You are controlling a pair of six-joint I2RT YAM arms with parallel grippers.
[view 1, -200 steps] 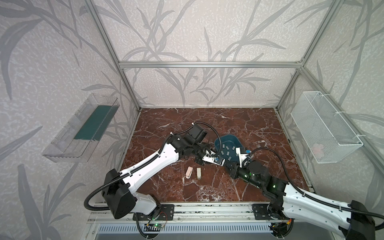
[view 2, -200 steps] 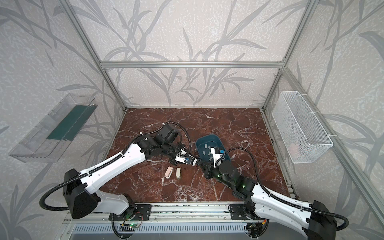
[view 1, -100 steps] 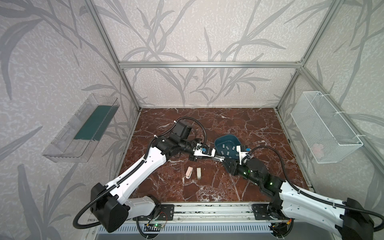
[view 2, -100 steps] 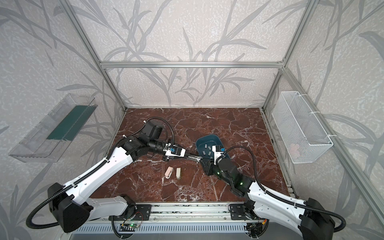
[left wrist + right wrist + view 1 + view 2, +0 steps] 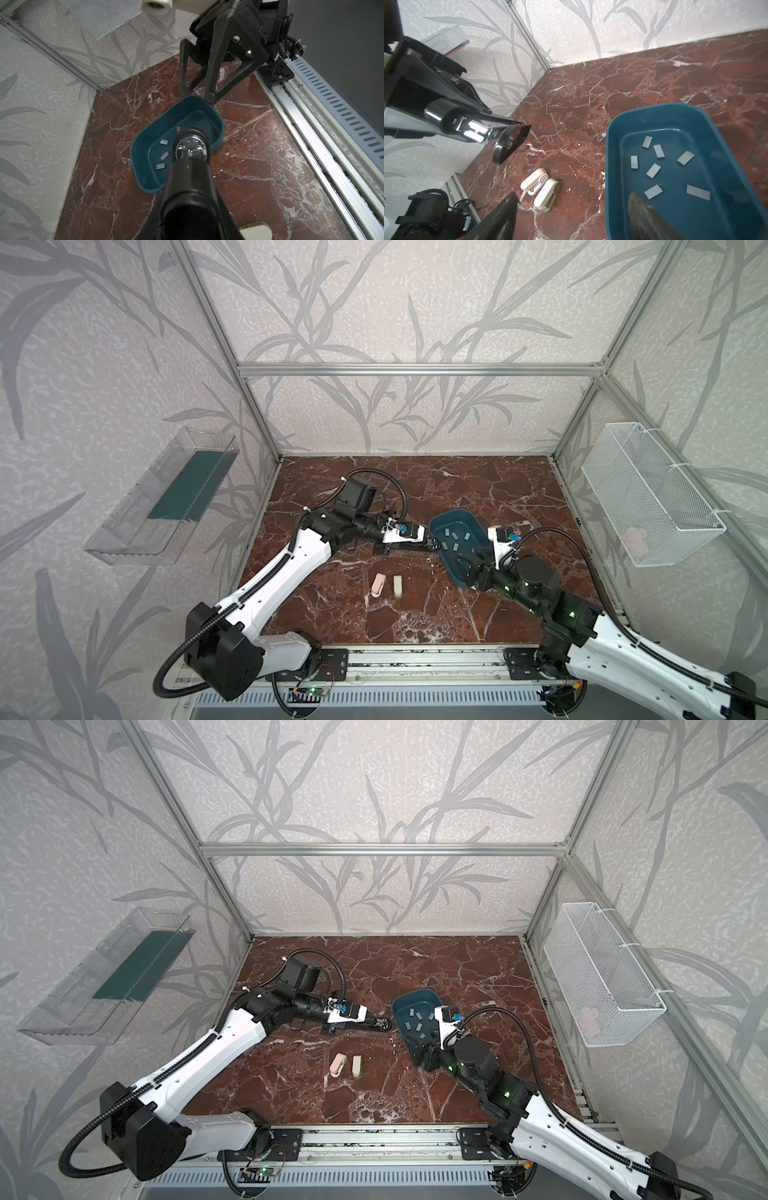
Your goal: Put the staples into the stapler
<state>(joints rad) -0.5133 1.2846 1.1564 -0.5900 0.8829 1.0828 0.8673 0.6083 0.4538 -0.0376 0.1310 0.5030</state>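
My left gripper (image 5: 390, 546) is shut on the black stapler (image 5: 419, 545), which it holds level above the table, pointing at the blue tray (image 5: 453, 512). In the right wrist view the stapler (image 5: 508, 143) is open: its black base hangs down from the shiny metal channel. Several grey staples (image 5: 455, 537) (image 5: 654, 170) lie loose on the tray floor. My right gripper (image 5: 573, 207) is open and empty. It straddles the tray's near wall (image 5: 612, 166), with one finger over the tray floor and one outside.
A pink mini stapler (image 5: 377, 585) and a beige one (image 5: 397, 585) lie side by side on the marble floor in front of the black stapler. A wire basket (image 5: 648, 497) hangs on the right wall and a clear shelf (image 5: 166, 497) on the left wall.
My right gripper has opened, let go of the stapler's end and drawn back to the tray's near wall. The left arm has pulled the stapler slightly left and back.
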